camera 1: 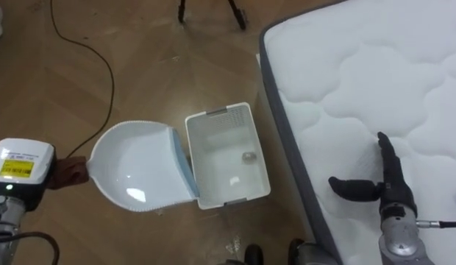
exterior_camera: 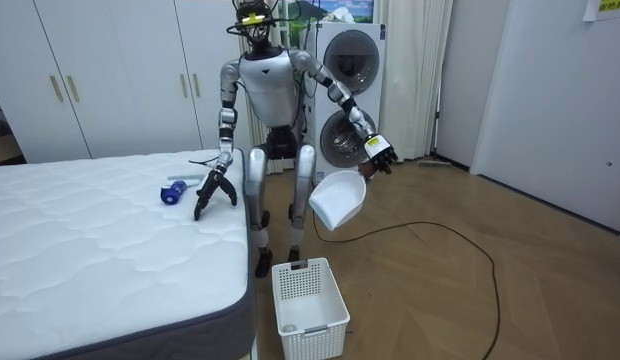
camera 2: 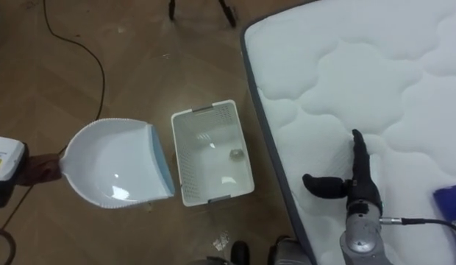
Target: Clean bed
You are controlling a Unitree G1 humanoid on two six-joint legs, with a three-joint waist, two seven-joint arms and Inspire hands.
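Observation:
I stand at the corner of the bed, whose white quilted mattress [camera 1: 375,73] lies to my right. My right hand [camera 1: 390,180] hovers open over its edge, fingers straight and thumb spread. A small blue thing [camera 2: 450,206] lies on the mattress just past that hand, also visible in the room view [exterior_camera: 173,192]. My left hand [camera 1: 66,173] is shut on the handle of a white dustpan [camera 1: 140,165], held out over the floor beside a white plastic basket [camera 1: 217,114]. A small grey scrap [camera 1: 248,157] lies in the basket.
The basket stands on the wooden floor a little apart from the bed's side. A dark thin cable runs from my right wrist. A stacked washer and dryer [exterior_camera: 350,90] and white wardrobes [exterior_camera: 110,70] stand behind me. Tripod legs [camera 1: 209,11] stand ahead.

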